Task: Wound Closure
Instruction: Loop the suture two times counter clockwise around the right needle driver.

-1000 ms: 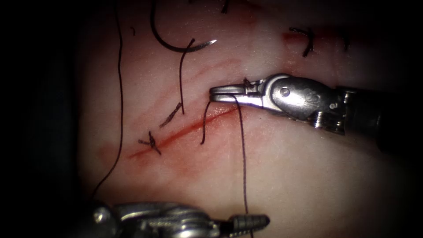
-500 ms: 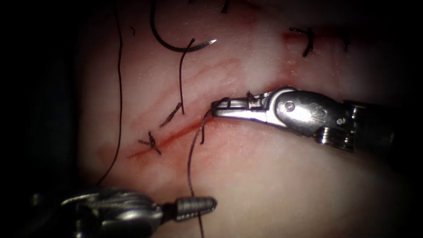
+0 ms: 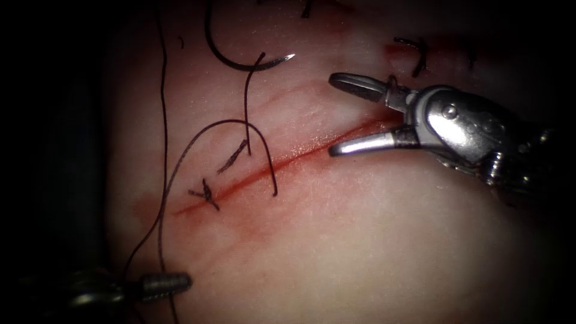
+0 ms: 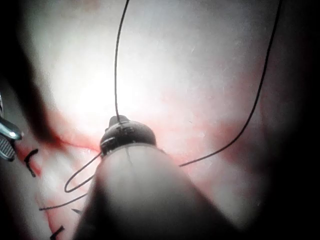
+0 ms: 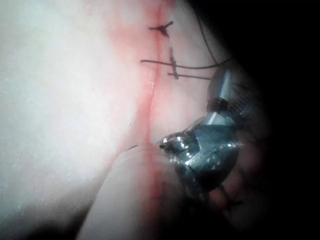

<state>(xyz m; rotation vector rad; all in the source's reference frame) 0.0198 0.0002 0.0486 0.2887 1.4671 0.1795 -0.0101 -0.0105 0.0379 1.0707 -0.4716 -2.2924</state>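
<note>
Your right claw [image 3: 331,114] stands wide open and holds nothing, one jaw above the cut [image 3: 288,159] and the other lying just over its right end, not touching the thread; your left claw [image 3: 171,283] sits low at the near left edge of the tissue [image 3: 372,240], its jaws closed on the thread [image 3: 180,162], and the left wrist view shows the strand running straight up out of the tip. From that claw the thread climbs, arches over the left part of the cut and drops to where it enters the skin just below the red line, so a loop lies between your two tools. You have a knotted stitch [image 3: 207,195] near the cut's left end, a short dark cut end [image 3: 233,157] beside the arch, and another tied stitch [image 3: 418,57] at the far right, close above your right tool's wrist. A second long strand runs down the far left side of the tissue towards the left claw. The needle [image 3: 240,60] lies free on the tissue well above the cut, on its left side, held by neither tool, its point facing right and not in the tissue. Below the cut the tissue is bare and pale, with room to move; the far side is crowded. The cut is a thin red line with red fluid [image 3: 198,222] staining its left end
</note>
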